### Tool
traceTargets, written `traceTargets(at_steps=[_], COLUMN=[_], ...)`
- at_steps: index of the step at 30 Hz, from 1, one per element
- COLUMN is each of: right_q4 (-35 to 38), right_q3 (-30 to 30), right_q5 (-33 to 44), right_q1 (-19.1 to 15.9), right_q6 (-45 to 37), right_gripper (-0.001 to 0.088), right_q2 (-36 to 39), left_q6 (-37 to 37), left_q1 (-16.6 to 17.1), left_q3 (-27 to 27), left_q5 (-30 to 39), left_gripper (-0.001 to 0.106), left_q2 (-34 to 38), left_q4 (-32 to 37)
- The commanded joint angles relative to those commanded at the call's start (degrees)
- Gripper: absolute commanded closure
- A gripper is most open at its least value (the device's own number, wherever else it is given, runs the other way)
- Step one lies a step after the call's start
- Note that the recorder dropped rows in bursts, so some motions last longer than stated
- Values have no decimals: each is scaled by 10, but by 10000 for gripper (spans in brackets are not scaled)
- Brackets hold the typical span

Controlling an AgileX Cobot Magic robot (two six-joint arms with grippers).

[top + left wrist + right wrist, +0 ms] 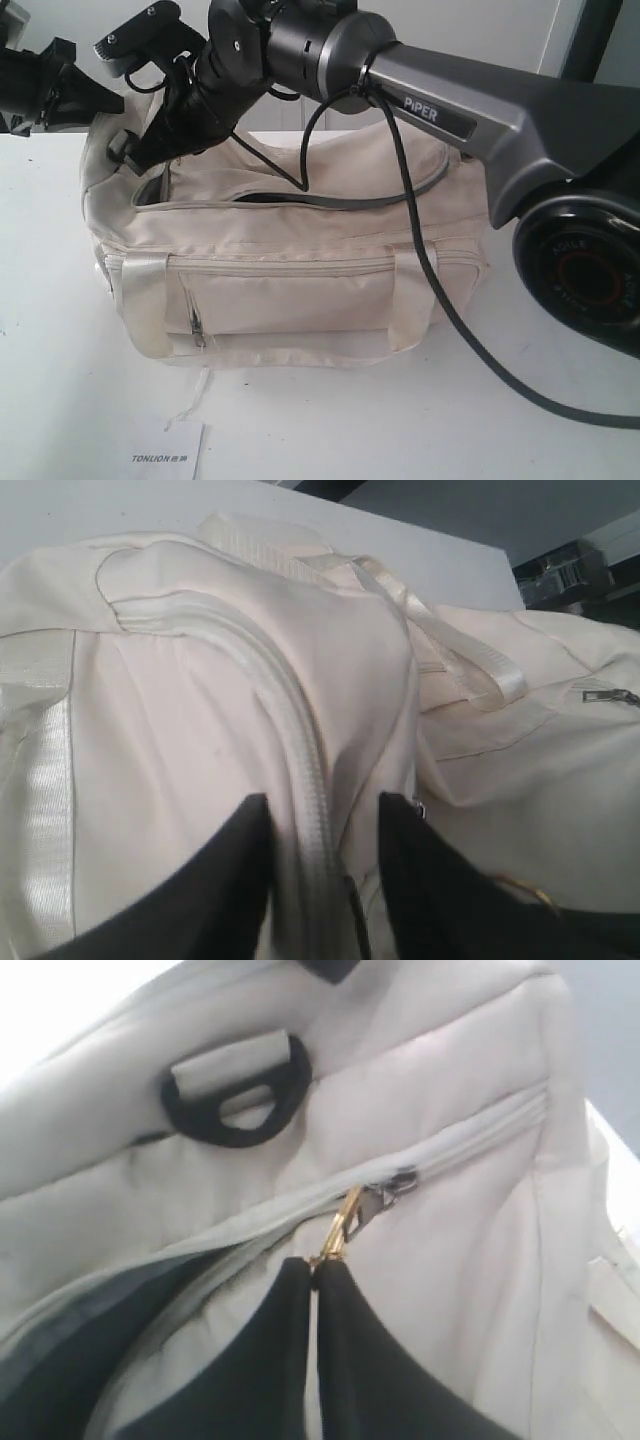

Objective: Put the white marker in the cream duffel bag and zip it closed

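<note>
Right gripper (314,1265) pressed together on gold chain pull (340,1228); top zipper (350,203) part open.
Slider (396,1185) sits just beyond its tips, dark lining (60,1360) showing beside them. Cream duffel bag (300,290) is soft, light, will buckle. Pull along the zip line by the chain; it's thin and slippy. Left gripper (322,802) straddles a fabric ridge (300,740), apparently clamping it. White marker not visible; probably inside, can't confirm.

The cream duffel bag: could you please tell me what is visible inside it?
Through the half-open top zipper of the cream duffel bag only dark lining shows. The white marker is not visible; fabric covers the rest of the interior.
</note>
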Motion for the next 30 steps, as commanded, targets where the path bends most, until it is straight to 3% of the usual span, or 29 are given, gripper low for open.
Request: traceTargets(at_steps=[5,12,20,30], right_q4=[-16,-16,-16,-16], right_q3=[0,0,0,0], right_q5=[1,14,16,13], right_q1=[0,0,0,0], right_q6=[4,4,4,4], right_gripper=[868,868,868,868], right_q2=[1,1,1,1], left_q6=[0,30,40,23], left_q1=[7,11,-30,-57], left_q3=[0,-12,-85,-133], left_q5=[-19,-84,-50,-42], left_gripper=[310,312,312,326], left_q2=[-13,-26,21,54], left_q4=[0,-2,37,76])
